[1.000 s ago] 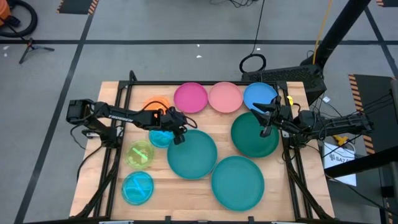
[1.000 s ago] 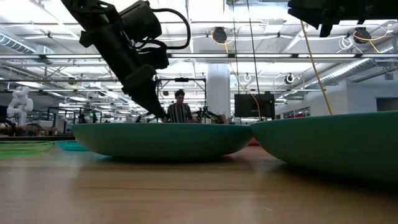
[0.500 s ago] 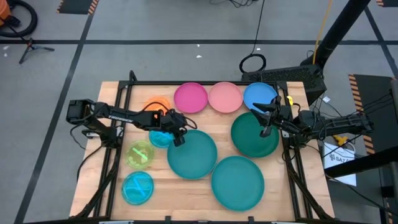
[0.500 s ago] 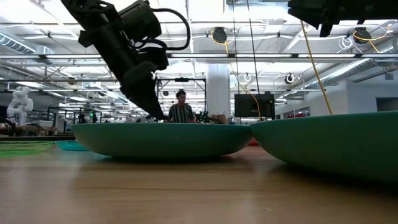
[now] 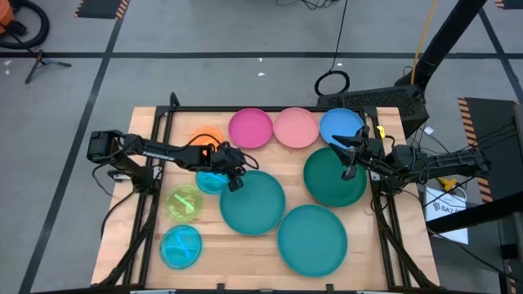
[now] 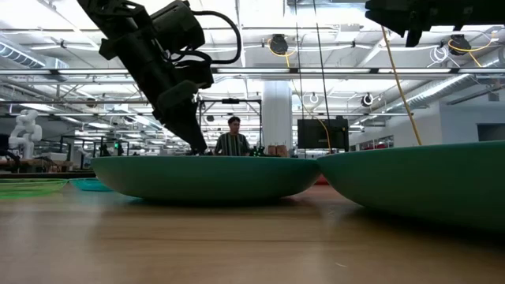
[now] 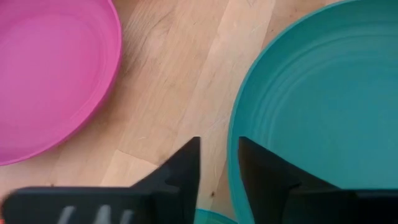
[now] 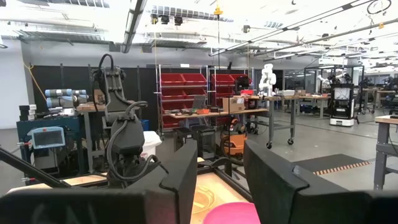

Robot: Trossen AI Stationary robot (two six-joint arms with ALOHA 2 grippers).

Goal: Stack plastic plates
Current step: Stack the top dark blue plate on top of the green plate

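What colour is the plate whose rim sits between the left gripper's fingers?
Teal plate, seen best in the left wrist view.

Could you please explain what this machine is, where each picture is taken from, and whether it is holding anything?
It is a robot with two dark arms at a wooden table. One picture looks straight down, one looks level across the tabletop, and two come from wrist cameras. Coloured plastic plates lie spread out, none stacked. The left gripper sits low at the rim of a large teal plate, fingers slightly apart on either side of that rim. The right gripper hangs open above the dark green plate, holding nothing.
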